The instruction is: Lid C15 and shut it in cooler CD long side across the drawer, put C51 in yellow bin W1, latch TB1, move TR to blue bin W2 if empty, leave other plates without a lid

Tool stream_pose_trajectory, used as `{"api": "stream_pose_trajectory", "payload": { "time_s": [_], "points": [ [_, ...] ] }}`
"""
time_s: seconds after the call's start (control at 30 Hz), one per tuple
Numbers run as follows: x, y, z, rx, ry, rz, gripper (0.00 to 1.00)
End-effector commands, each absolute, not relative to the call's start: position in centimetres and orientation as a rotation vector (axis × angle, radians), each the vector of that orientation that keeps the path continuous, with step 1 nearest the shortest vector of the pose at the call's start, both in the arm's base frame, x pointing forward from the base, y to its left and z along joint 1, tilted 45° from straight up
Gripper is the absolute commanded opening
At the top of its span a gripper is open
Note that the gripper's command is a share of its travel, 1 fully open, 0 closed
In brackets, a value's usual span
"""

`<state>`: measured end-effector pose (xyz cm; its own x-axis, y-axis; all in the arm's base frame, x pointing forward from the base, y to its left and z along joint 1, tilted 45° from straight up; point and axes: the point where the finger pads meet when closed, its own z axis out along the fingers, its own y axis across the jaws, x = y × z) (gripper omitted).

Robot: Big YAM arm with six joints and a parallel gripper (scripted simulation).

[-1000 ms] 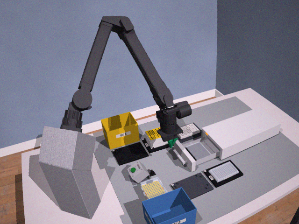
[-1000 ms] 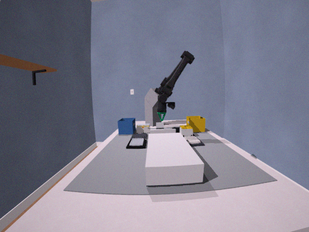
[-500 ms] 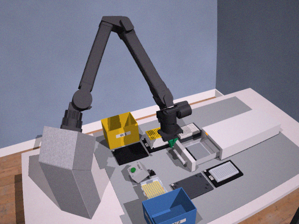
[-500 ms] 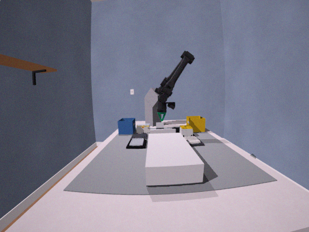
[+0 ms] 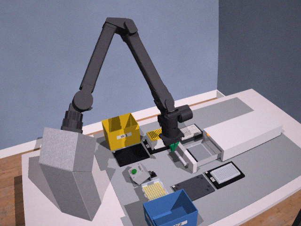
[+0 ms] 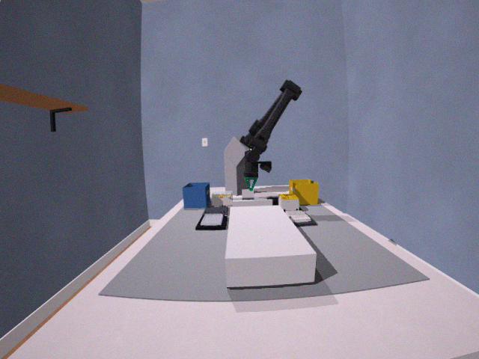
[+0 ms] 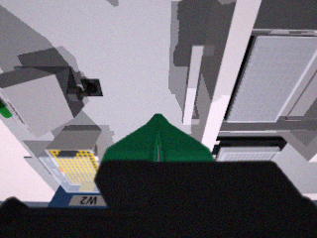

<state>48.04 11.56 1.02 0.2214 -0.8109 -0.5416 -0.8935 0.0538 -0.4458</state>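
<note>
My gripper (image 5: 173, 147) is shut and empty. It hangs just above the bench, on the outer side of the front panel (image 5: 190, 161) of the cooler CD's open drawer, a little way out from its handle bar (image 5: 180, 157). It also shows in the exterior view (image 6: 250, 185) and in the wrist view (image 7: 158, 136). In the drawer lies a flat grey rectangle with a dark rim (image 5: 200, 151) (image 7: 269, 79), which looks like the lidded black plate. The tip rack TR (image 5: 154, 135) shows a yellow grid. The tip box TB1 (image 5: 154, 190) stands between the green key DONE (image 5: 133, 171) and the blue bin W2 (image 5: 170, 209).
The yellow bin W1 (image 5: 120, 131) stands at the back left, with an empty black nest (image 5: 131, 154) in front of it. Another nest (image 5: 193, 187) is empty. Light plates sit on nests at the front right (image 5: 225, 173) and behind the drawer (image 5: 190, 130). CD's long white housing (image 5: 242, 132) lies to the right.
</note>
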Motion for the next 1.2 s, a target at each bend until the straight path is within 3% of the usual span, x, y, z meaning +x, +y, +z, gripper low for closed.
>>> {"api": "stream_pose_trajectory", "payload": {
  "time_s": [0.0,1.17],
  "points": [
    [48.9,12.6,0.7,-1.755,1.576,0.139,0.00],
    [50.2,15.0,-2.4,-1.755,1.579,0.144,0.00]
  ]
}}
